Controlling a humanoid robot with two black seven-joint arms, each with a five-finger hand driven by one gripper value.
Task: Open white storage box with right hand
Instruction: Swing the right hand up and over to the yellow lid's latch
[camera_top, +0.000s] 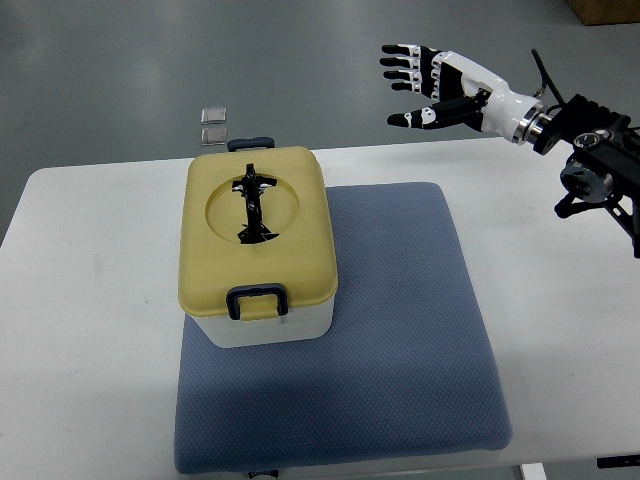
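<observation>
Blue-grey cushion mat (400, 330): textured fabric, rounded corners, lying flat on the white table (90, 330). Nearest item to the camera; its near edge reaches almost to the table's front edge. Lies well below and to the left of the fingertips as pictured.

White storage box (258, 245): white body, pale yellow lid (300, 235) seated closed on top. Stands on the left part of the mat, its left side at or slightly past the mat's left edge. Far from the fingers, down and to their left, with open space between.

Near latch (257, 300): dark blue clip on the box's front side, folded against the lid rim.

Lid handle (252, 205): dark, lying flat in a round recess at the lid's centre.

Far latch (250, 143): dark blue, at the back edge of the lid; only its upper part shows.

Two small clear square pieces (213, 124): on the grey floor beyond the table, just past the box's far latch, to the left of the fingertips and at about the thumb's level.

Right hand (432, 88): white shell with black joints, arm entering from the right edge. Held beyond the table's far edge, over the floor. Fingers (400, 65) extended and slightly spread, pointing left; thumb (412, 119) stretched out below them, apart from the fingers. Holds nothing, touches nothing.
</observation>
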